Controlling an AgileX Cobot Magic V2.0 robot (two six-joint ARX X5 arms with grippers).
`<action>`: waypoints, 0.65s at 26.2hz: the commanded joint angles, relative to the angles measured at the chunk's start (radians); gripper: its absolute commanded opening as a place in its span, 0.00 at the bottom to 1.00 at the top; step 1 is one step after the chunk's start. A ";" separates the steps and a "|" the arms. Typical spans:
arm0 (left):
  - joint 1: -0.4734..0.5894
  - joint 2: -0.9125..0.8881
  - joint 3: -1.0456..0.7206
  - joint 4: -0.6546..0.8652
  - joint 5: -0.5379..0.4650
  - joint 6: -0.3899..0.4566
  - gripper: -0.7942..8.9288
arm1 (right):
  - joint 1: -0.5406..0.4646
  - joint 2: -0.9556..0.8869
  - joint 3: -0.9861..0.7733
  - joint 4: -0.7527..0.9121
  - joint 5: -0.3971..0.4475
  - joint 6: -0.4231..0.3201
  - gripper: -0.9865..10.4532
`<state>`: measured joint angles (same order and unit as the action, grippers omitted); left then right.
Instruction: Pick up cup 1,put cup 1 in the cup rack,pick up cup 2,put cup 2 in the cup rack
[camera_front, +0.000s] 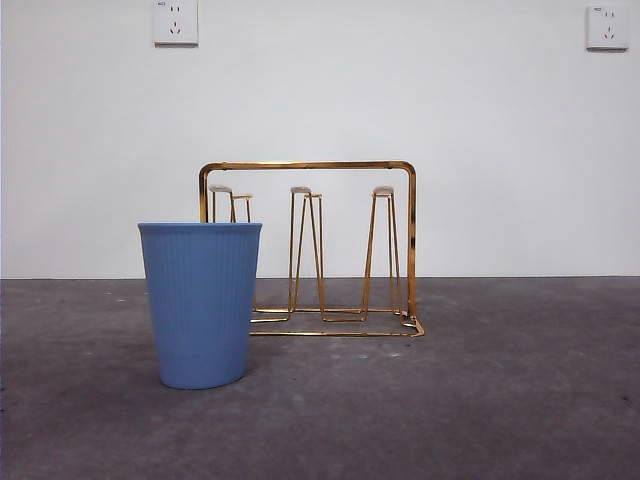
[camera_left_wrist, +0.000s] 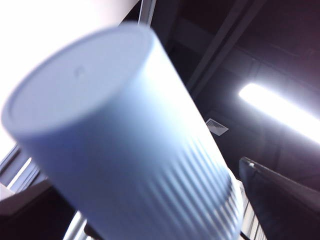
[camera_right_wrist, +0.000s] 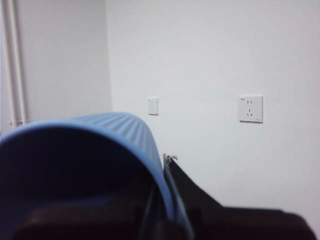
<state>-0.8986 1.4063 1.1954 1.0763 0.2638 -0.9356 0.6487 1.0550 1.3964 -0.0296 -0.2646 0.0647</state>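
A ribbed blue cup (camera_front: 201, 303) stands upright on the table at the front left, partly covering the left end of the gold wire cup rack (camera_front: 310, 166) behind it. The rack's white-tipped pegs carry nothing. No arm shows in the front view. In the left wrist view my left gripper (camera_left_wrist: 150, 210) is open at a pale blue ribbed cup (camera_left_wrist: 115, 150), whose flat base points at the ceiling. In the right wrist view my right gripper (camera_right_wrist: 156, 187) is shut on the rim of a blue cup (camera_right_wrist: 100, 135), with one jaw inside and one outside.
Dark grey tabletop (camera_front: 500, 400) runs back to a white wall with two sockets (camera_front: 175, 22). A ceiling light strip (camera_left_wrist: 280, 112) shows behind the cup in the left wrist view.
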 joint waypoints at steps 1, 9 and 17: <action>0.013 0.004 0.000 0.025 -0.003 0.013 0.72 | 0.002 -0.002 -0.004 -0.011 0.008 -0.032 0.07; 0.019 0.004 0.000 0.072 -0.029 0.017 0.49 | 0.002 -0.002 -0.004 0.008 0.031 -0.043 0.08; 0.018 0.004 0.000 0.065 -0.029 0.020 0.07 | 0.002 0.001 -0.004 -0.002 0.030 -0.042 0.08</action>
<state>-0.8810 1.4101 1.1954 1.1305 0.2272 -0.9779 0.6552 1.0538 1.3964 -0.0307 -0.2695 0.0280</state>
